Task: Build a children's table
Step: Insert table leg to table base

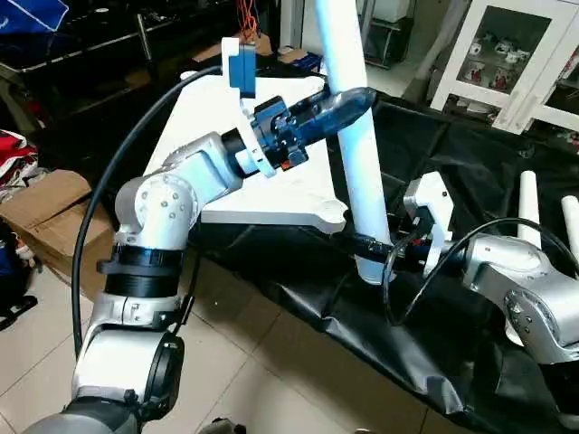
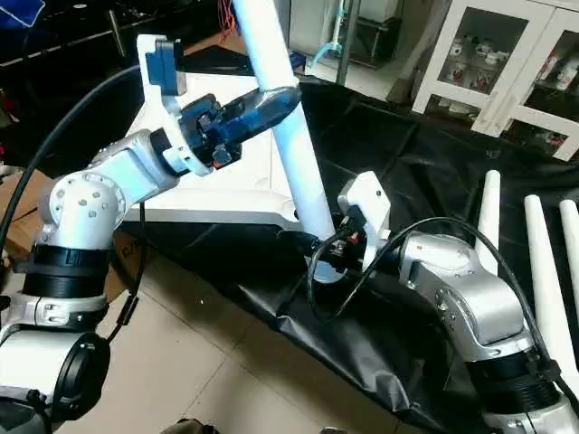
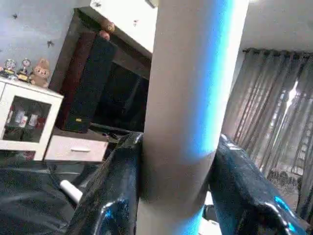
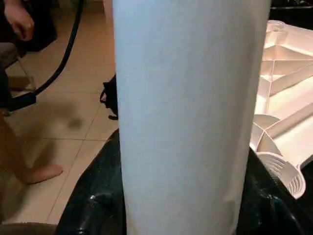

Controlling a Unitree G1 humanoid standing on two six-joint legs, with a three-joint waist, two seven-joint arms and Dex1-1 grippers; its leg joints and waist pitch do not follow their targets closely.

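Stage: early, I count no leg seated in the table top [image 1: 262,194] | held leg [image 1: 357,172] stands tilted just beside top's near corner | left gripper [image 1: 348,104] clamps it high, right gripper [image 2: 317,244] clamps its foot | spare legs [image 2: 534,271] lie well apart, unfitted.

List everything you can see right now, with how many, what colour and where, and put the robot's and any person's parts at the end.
Table top: one, white, on the black sheet, ribbed side up.
Held leg: one, white, near-upright beside the top's near corner.
Spare legs: three, white, lying on the sheet at the right.
Black sheet: one, spread under the parts.
Cabinet: one, white, glass doors, at the back right.
Cardboard box: one, brown, on the floor at the left.
Left gripper: closed on the leg, high up.
Right gripper: closed on the leg, low down.
Person's hand and bare foot: right wrist view.
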